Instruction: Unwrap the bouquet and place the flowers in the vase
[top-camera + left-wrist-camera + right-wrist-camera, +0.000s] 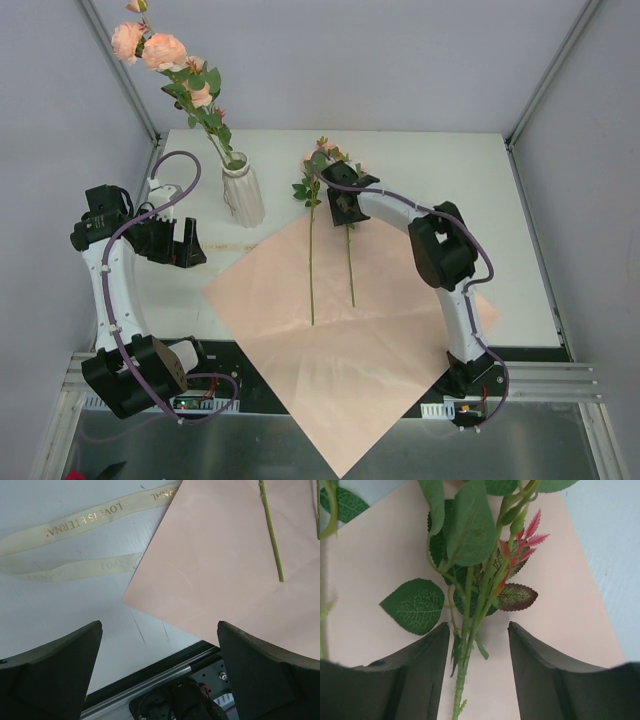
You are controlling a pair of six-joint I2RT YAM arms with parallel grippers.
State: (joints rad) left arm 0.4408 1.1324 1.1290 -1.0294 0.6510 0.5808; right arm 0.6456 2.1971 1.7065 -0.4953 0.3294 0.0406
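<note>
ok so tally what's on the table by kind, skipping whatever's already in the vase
Loose flower stems, lying on the paper: 2
White ribbed vase: 1
Pink paper sheet, spread flat: 1
Cream ribbon with gold lettering: 1 (two strands in view, where they join is out of frame)
Total: 5

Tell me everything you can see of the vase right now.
The vase is small, white and ribbed, ceramic-looking, and narrow at the neck. It stands upright on the table at the back left, beside the pink paper. Flowers with peach blooms and green leaves lean out of it to the left. Nothing else touches it.
</note>
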